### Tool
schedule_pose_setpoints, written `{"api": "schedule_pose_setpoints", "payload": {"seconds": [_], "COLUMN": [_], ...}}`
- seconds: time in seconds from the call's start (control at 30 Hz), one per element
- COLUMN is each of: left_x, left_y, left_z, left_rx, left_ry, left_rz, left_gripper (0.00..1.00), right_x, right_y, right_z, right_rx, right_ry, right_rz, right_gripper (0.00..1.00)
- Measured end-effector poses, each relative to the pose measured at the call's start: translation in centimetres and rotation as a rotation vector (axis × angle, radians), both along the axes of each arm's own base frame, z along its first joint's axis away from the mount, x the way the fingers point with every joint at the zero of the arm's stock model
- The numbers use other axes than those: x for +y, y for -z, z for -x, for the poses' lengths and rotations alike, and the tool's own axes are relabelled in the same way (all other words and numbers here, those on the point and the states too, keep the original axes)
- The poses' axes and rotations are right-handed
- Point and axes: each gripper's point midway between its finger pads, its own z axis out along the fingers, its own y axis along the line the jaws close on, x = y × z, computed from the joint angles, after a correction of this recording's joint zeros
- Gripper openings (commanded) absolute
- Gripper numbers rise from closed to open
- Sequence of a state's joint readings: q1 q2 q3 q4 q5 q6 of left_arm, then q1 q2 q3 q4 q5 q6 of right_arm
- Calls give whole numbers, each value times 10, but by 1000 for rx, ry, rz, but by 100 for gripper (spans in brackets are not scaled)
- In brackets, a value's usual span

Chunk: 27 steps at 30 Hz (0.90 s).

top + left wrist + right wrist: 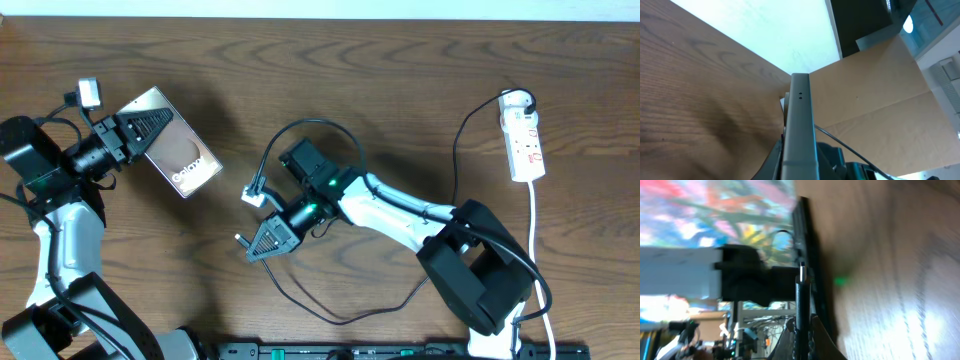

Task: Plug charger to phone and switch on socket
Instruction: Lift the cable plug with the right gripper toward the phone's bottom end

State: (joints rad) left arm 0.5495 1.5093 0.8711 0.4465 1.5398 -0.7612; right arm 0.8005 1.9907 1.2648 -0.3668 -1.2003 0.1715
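Overhead: pinches the phone (185, 160) by one end in the left tool (158, 122), upper left, and the charger (456, 165) plug in the right tool (256, 246), centre. Left wrist: shows the phone edge-on, rigid, likely slippery. Right wrist: grips the stiff plug just behind its tip, limp cable trailing.

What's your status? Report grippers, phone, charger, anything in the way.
Left gripper shut on phone. Right gripper shut on charger plug, apart from phone. Nothing between them.
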Motion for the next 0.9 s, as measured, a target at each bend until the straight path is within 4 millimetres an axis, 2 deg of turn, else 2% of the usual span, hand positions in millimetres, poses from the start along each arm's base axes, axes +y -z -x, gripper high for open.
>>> {"api": "schedule_pose_setpoints", "payload": {"seconds": [0.1,0.27,0.37,0.53,0.67,0.77,0.9], "left_x": [0,0,0,1,-6,-15,-26], "left_y": [0,0,0,1,-1,-4,-6], "left_z": [0,0,0,-4,-7,-8,-9], "left_rx": [0,0,0,3,-19,-55,-70], "left_ry": [0,0,-1,-21,-12,10,38], "left_rz": [0,0,0,-7,-24,-45,-51], "left_gripper": [7,7,7,8,7,8,8], "right_x": [-3,-7,-6,-2,-1,-3,-3], "right_y": [-17,-31,-46,-60,-73,-72,-49], "right_z": [-3,-16,-36,-56,-65,-66,-65], "right_rx": [3,-23,-80,-99,-97,-60,28], "right_ry": [-38,-46,-25,19,27,12,-12], "right_rz": [-116,-221,-303,-334,-368,-372,-339], "right_gripper": [1,1,1,1,1,1,1]}}
